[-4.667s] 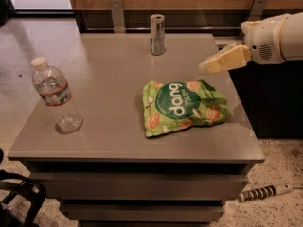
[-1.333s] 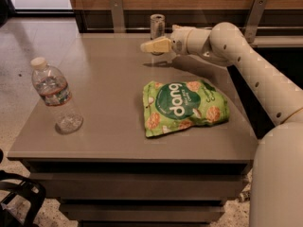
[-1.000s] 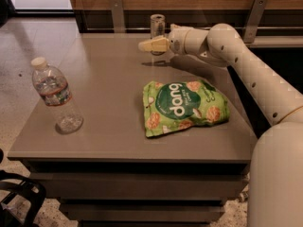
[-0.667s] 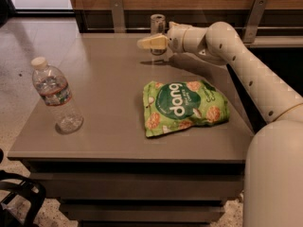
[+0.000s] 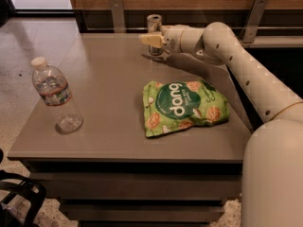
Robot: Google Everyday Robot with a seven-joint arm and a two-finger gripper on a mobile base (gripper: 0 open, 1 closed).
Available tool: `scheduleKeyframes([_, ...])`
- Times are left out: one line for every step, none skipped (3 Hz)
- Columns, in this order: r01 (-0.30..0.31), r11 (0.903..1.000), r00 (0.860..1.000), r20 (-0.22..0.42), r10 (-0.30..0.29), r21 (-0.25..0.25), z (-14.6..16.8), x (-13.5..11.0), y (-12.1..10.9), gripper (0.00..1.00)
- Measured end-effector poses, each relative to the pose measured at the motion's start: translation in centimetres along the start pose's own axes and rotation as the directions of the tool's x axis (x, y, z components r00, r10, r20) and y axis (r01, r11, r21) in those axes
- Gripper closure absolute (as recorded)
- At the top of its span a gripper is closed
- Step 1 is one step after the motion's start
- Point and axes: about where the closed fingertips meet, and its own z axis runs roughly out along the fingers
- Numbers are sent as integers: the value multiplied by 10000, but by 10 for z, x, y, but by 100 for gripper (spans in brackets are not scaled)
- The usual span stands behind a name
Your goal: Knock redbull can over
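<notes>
The redbull can (image 5: 154, 22) is a slim silver-grey can standing upright at the far middle of the grey table (image 5: 109, 103). My gripper (image 5: 149, 40) is at the end of the white arm that reaches in from the right. Its cream fingers lie right in front of the can's middle and hide about a third of its body. The can's top and its base show.
A green "dang" snack bag (image 5: 184, 107) lies flat right of the table's centre, under the arm. A clear water bottle (image 5: 56, 96) with a white cap stands near the left front edge. Metal brackets and a wooden wall run behind the table.
The arm swung in from the right to the can over the last seconds. In the last second the gripper has been closing on the can, which has shifted slightly left. The can still stands.
</notes>
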Motion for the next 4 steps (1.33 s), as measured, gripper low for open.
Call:
scheduleKeyframes([-9, 10000, 10000, -4, 9, -47, 3, 1, 2, 64])
scheduleKeyframes([-16, 10000, 10000, -8, 16, -89, 5, 1, 4, 86])
scheduleKeyframes([-23, 9999, 10000, -12, 23, -132, 8, 1, 7, 100])
scheduleKeyframes([-24, 9999, 10000, -12, 23, -134, 8, 2, 7, 100])
